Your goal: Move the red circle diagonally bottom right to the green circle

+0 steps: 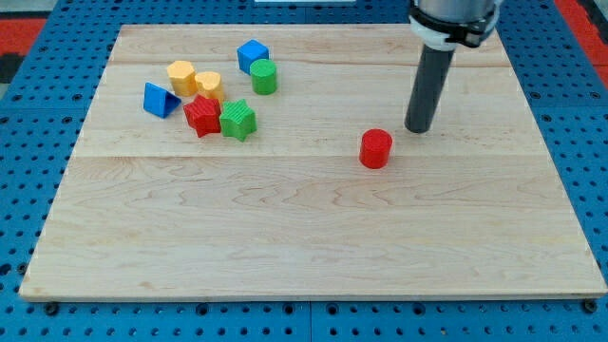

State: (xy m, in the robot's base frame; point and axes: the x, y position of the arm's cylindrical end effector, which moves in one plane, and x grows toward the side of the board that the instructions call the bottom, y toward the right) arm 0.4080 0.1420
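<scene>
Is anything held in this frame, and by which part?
Nothing is held: the arm ends in a plain rod. My tip rests on the board, just up and right of the red circle, not touching it.

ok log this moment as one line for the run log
my tip: just up-right of red circle, small gap | green circle: far left in block cluster | red circle: alone mid-board, not yet beside green

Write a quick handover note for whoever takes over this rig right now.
My tip rests on the board just to the upper right of the red circle, apparently not touching it.
The green circle stands far off to the view's upper left, beside the blue cube.
Done: nothing visible; the red circle is not yet close to the green one.
Left: push the red circle up-left until it sits just to the green circle's lower right.
</scene>
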